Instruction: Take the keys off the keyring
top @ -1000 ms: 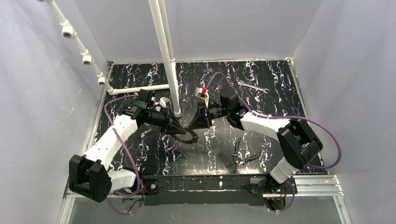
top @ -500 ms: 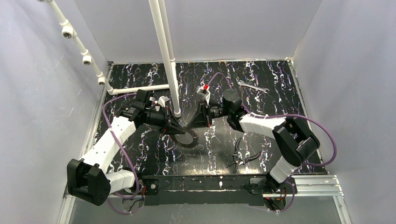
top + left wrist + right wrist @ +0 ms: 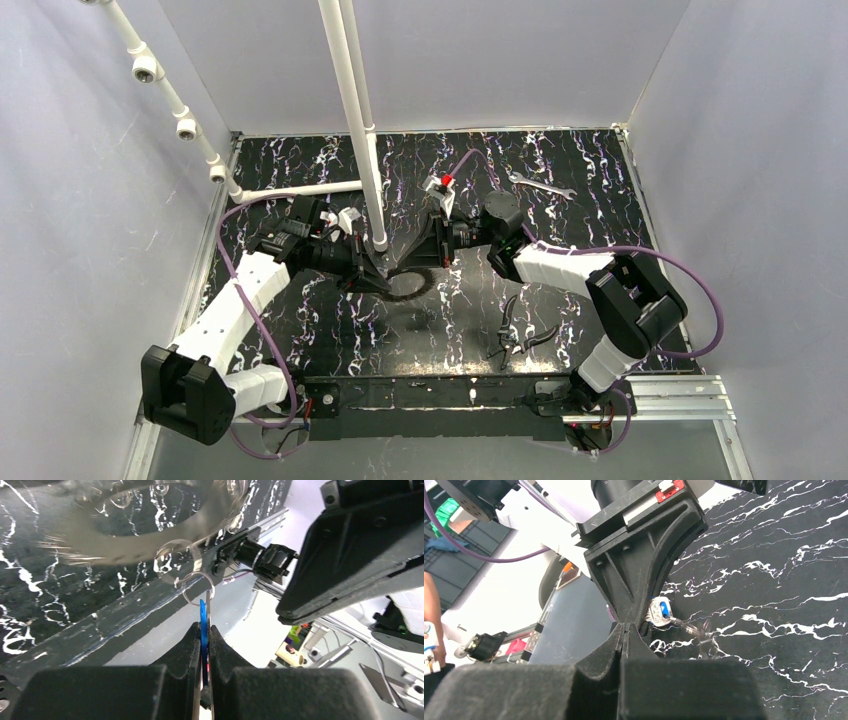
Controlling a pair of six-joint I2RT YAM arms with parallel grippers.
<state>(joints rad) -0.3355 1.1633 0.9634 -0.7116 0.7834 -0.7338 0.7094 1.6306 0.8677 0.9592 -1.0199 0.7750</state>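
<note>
One key (image 3: 202, 611): flat blue head, pale metal, clamped edge-on in the left gripper (image 3: 202, 628), mid-table. Two small linked loops join it to the one keyring (image 3: 100, 547), a broad flat silvery ring, blurred. Right gripper (image 3: 624, 628) jaws pressed together, contents hidden. One pliers (image 3: 520, 335) and one wrench (image 3: 540, 185) lie on the marbled black table (image 3: 600, 200).

The black, white-veined table (image 3: 330, 335) carries dark-handled pliers (image 3: 518, 333); a slim silver wrench (image 3: 540, 185) lies well beyond them.
</note>
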